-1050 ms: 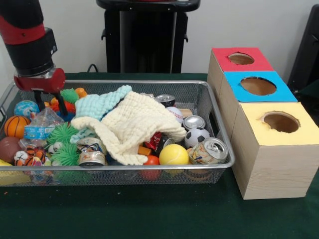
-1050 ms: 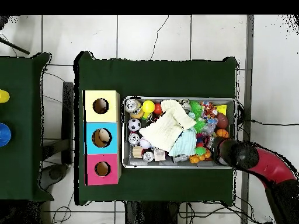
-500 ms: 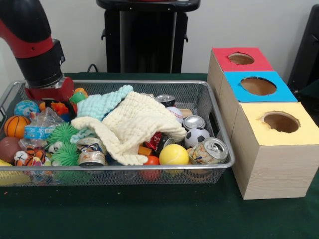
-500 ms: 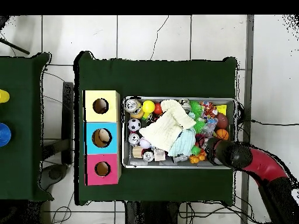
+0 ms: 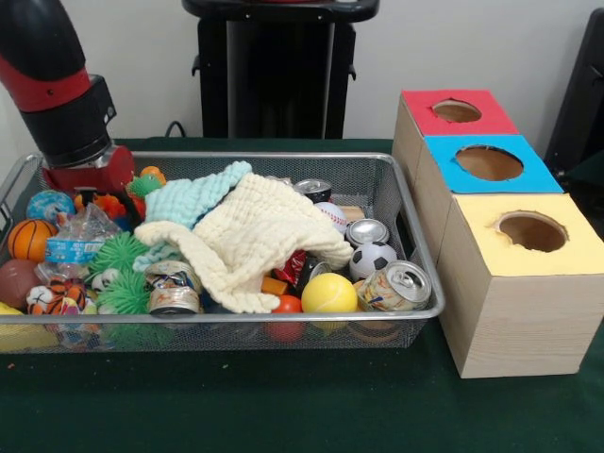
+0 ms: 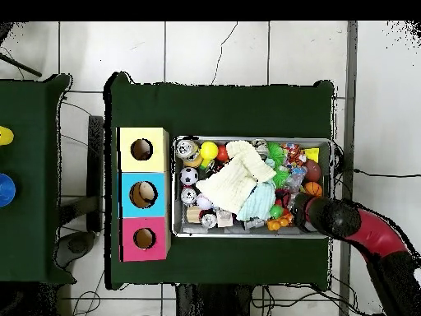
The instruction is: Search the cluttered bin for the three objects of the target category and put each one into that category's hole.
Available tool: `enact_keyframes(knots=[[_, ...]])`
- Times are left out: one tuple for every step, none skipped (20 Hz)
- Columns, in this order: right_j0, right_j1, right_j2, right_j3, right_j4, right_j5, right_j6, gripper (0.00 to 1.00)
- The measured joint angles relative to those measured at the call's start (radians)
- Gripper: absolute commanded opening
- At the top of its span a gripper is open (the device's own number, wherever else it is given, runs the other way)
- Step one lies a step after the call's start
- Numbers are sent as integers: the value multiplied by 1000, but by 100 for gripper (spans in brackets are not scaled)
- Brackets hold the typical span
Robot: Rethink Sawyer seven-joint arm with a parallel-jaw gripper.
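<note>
Hand (image 5: 94, 193) sits low (fingers hidden) among toys in mesh bin (image 5: 377, 175).

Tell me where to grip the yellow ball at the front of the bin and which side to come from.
Grip the yellow ball across its middle, coming straight down from above. Its round top is bare, while the bin rim, a can and an orange-red ball crowd its sides, so set the fingers in whatever gaps remain beside it.
</note>
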Motion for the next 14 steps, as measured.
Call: enact_keyframes(knots=[[0, -3, 5, -2, 3, 20, 0, 100], [0, -5, 8, -4, 6, 33, 0, 100], [0, -8, 11, -6, 8, 46, 0, 100], [0, -12, 14, -9, 12, 66, 0, 100], [0, -17, 17, -11, 16, 82, 0, 100], [0, -21, 20, -12, 20, 97, 0, 100], [0, -29, 25, -14, 25, 121, 0, 100], [1, -34, 28, -15, 29, 135, 0, 100], [3, -43, 34, -18, 34, 162, 0, 100], [5, -49, 36, -20, 37, 177, 0, 100], [7, -53, 38, -21, 39, 185, 0, 100], [12, -59, 40, -25, 42, 201, 0, 100], [16, -63, 41, -28, 43, 210, 0, 100], [20, -66, 42, -31, 44, 217, 0, 100]])
